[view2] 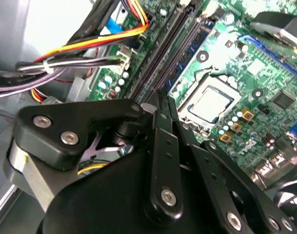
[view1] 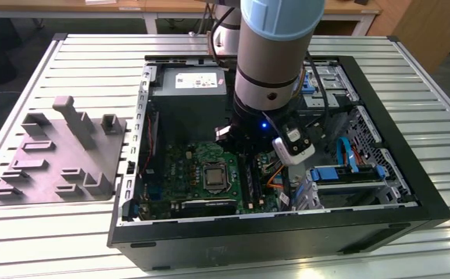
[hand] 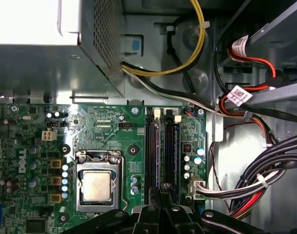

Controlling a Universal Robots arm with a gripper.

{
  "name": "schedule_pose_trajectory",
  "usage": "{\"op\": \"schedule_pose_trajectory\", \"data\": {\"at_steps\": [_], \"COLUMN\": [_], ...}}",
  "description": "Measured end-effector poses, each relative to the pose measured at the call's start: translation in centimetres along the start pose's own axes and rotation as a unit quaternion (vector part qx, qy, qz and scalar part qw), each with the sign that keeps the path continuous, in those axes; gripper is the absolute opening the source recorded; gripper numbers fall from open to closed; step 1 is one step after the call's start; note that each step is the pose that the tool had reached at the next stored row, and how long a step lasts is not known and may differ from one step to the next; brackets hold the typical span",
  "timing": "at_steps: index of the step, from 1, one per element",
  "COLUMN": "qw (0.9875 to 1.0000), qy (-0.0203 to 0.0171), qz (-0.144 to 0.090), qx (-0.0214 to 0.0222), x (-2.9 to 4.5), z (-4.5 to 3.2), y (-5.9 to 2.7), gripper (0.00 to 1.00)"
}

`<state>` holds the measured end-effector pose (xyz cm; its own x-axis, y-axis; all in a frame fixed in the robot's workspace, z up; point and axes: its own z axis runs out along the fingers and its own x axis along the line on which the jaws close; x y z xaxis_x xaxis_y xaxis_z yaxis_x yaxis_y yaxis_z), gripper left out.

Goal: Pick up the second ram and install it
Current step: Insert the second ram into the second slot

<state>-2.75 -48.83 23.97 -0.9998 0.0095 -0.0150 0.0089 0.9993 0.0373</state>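
Reaching down into the open computer case (view1: pixel 434 203), the arm (view1: pixel 275 52) holds its gripper (view2: pixel 161 99) just beside the processor socket (hand: pixel 96 185), over the bank of long dark memory slots (hand: pixel 160 146) that runs alongside that socket. In both wrist views the black fingers (view2: pixel 163 146) are drawn together, tips meeting. In the second wrist view a blue-green strip, apparently the second ram (view2: pixel 187 53), stands on edge in the bank on the socket's side, just ahead of the fingertips; whether they touch it cannot be told. Bundled cables (hand: pixel 265 180) lie beyond the slots from the socket. Well away from the socket, outside the case, a grey moulded holder (view1: pixel 54 157) sits on the slatted table (view1: pixel 54 244).
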Motion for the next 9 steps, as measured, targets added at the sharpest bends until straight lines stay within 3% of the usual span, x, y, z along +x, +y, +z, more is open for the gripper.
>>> {"op": "schedule_pose_trajectory", "data": {"at_steps": [9], "qw": [1.0], "qy": [0.0], "qz": [0.0], "qx": [0.0], "x": [0.0], "z": [0.37], "y": [-0.2], "gripper": [0.11]}}
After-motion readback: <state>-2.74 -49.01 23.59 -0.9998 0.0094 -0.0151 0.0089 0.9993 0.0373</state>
